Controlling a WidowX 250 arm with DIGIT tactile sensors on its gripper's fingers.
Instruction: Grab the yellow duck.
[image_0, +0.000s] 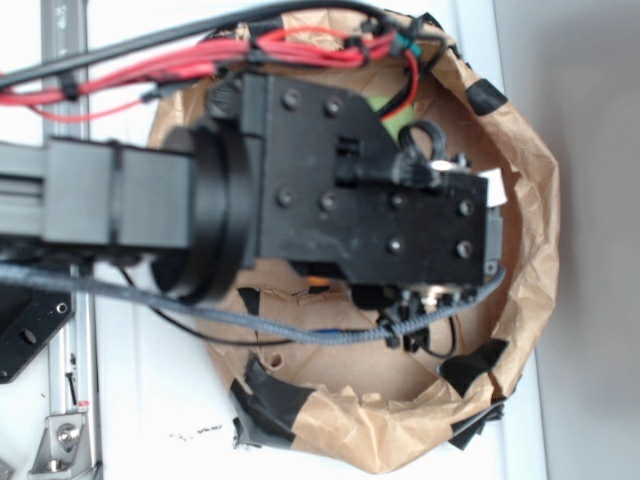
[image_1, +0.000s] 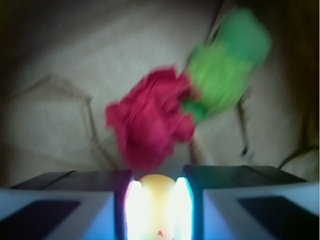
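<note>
Looking down from above, the black arm fills most of the frame and reaches into a round nest walled with crumpled brown paper (image_0: 530, 190), patched at the rim with black tape. The wrist body hides nearly all of the floor inside, so the gripper (image_1: 159, 200) can only be judged from the wrist camera.

There, at the bottom centre of the frame, the yellow duck (image_1: 159, 187) shows as a small rounded yellow-orange shape wedged in the narrow gap between the two dark fingers (image_1: 90, 200). The fingers look drawn in close on either side of it, so I take them to be gripping the duck, though glare washes out the contact lines and the picture is blurred.

Above the fingers, in the middle of the frame, lies a crumpled red cloth item (image_1: 150, 120), and touching its upper right is the fuzzy green plush toy (image_1: 225, 70). Both sit apart from the fingertips.

To finish the grab well, I would hold the squeeze steady. The duck looks smooth and could pop out if pressure slackens. A straight lift would suit, away from the red cloth so it does not snag, and clear of the paper wall.
</note>
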